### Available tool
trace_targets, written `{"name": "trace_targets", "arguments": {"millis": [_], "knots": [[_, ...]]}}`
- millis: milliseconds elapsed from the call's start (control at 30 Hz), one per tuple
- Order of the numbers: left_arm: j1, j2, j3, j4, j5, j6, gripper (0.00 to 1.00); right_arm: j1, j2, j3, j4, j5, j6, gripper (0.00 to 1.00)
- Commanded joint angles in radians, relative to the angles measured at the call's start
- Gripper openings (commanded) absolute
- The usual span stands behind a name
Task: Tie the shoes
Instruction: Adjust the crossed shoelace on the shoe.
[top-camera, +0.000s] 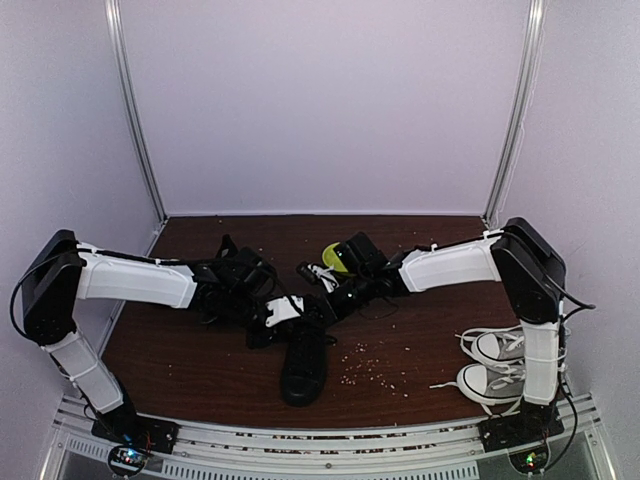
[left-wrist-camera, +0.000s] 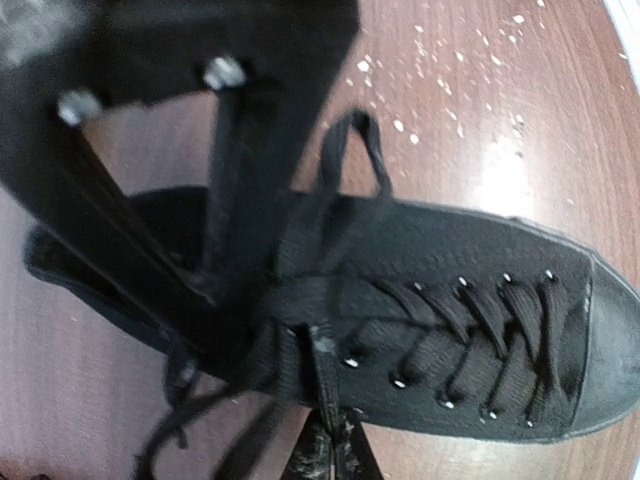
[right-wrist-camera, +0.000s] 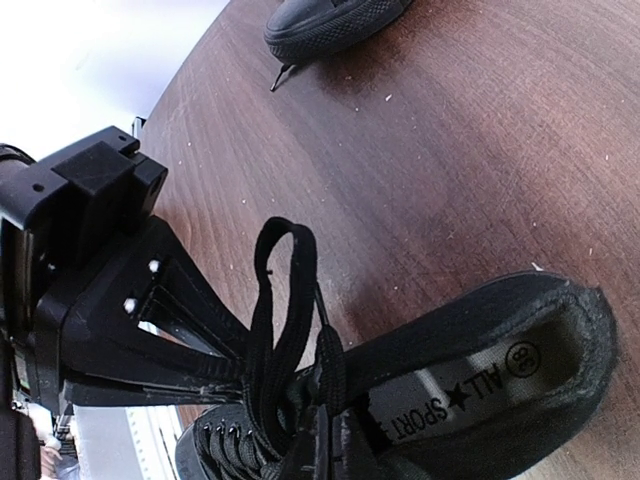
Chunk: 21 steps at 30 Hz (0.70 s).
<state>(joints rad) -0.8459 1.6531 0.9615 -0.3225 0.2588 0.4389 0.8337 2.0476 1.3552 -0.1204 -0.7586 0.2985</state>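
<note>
Dark wood counter (top-camera: 420, 330). Black shoe (top-camera: 303, 365) sitting centre, toe pointing 6 o'clock. Left claw (top-camera: 290, 312) and right claw (top-camera: 330, 298) both pinching shut on laces (left-wrist-camera: 470, 330), holding loop (right-wrist-camera: 285, 300) upright, probably for knot.

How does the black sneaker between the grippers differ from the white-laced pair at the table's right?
The black sneaker is all black, laces included; the white-laced pair is grey-and-white. The black sneaker sits mid-table with the left gripper and right gripper shut on its laces; the white-laced pair lies apart, beside the right arm. All are lace-up sneakers.
</note>
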Motion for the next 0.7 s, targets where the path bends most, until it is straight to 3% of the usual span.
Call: {"name": "trace_targets", "arguments": {"millis": [0, 667], "knots": [[-0.004, -0.004, 0.009, -0.086, 0.036, -0.012, 0.0, -0.012, -0.06, 0.022, 0.03, 0.031, 0.022, 0.0], [-0.021, -0.004, 0.023, -0.226, 0.103, -0.023, 0.0, -0.04, -0.041, 0.074, 0.067, 0.065, 0.054, 0.0]]}}
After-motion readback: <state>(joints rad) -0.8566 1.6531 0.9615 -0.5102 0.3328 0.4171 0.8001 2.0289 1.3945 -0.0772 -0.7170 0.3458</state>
